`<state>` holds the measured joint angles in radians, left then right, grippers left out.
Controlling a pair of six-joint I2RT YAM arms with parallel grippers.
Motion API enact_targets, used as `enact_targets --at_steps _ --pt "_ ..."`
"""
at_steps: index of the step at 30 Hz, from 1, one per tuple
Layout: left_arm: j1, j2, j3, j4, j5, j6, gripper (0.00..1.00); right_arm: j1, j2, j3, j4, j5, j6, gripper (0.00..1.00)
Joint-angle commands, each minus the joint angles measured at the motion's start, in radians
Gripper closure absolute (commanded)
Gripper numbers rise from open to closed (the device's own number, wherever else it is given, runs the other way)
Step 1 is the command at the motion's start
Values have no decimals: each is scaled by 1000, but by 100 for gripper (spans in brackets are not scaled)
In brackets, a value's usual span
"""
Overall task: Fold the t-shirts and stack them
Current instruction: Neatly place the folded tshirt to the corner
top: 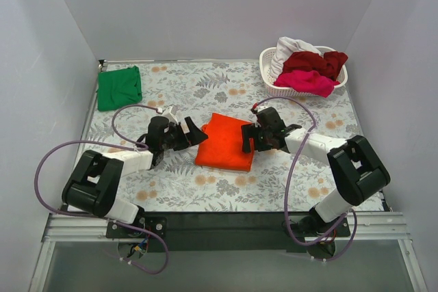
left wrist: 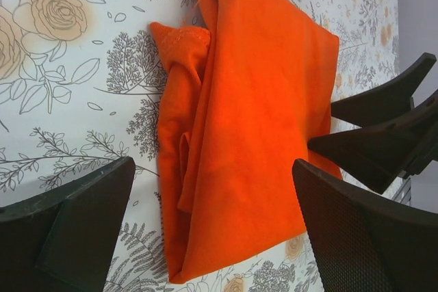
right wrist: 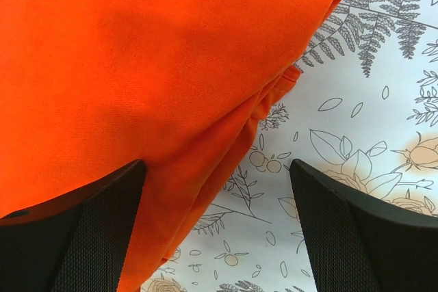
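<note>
**Orange shirt folded at frame centre, both pincers wide at its sides**

The orange-red t-shirt [top: 224, 143] lies as a compact folded rectangle in the middle of the worktop [top: 205, 90]. The left pincer [top: 198, 133] is at its left edge, spread wide and holding nothing. The right pincer [top: 248, 139] is at its right edge, also wide and empty. In the right wrist view one finger sits over the cloth edge and the other over bare print.

The green t-shirt [top: 119, 87] lies folded at upper left. The dark red t-shirt [top: 316, 63], magenta t-shirt [top: 308, 82] and white t-shirt [top: 291, 49] are heaped in the basket [top: 274, 89] at upper right.

Likely step: grip the orange bundle and carry it to the green one.

- Pinch through all layers at both edges, not just the top ply.
- The bunched hem [left wrist: 181, 52] on the left side looks loose, so catch it in the left grip or it could drag open.
- Lift both sides level and together.
</note>
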<state>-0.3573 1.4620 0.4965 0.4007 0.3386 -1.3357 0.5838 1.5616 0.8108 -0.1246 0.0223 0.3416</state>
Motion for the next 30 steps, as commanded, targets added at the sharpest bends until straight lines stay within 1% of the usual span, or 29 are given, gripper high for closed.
enact_targets --at_steps 1,3,5,9,13,16,17,20,30 --pt "6 15 4 9 46 -10 8 2 15 11 34 22 0 22" --pt "8 52 8 10 53 -11 8 2 37 17 36 28 -4 22" --pt "11 102 10 21 89 -23 8 4 63 21 36 31 -9 23" --pt "11 190 16 99 168 -54 8 4 103 27 51 18 -21 30" --pt "9 250 5 176 223 -89 8 4 121 27 79 -10 -21 35" --pt "-8 279 8 188 206 -95 8 4 130 34 91 -15 -21 37" --pt "-28 293 13 193 203 -100 8 5 133 37 95 -47 -21 37" --pt "-74 331 39 198 180 -106 8 7 140 39 115 -77 -19 39" --pt "-167 439 80 233 148 -145 9 14 161 24 166 -130 -18 43"
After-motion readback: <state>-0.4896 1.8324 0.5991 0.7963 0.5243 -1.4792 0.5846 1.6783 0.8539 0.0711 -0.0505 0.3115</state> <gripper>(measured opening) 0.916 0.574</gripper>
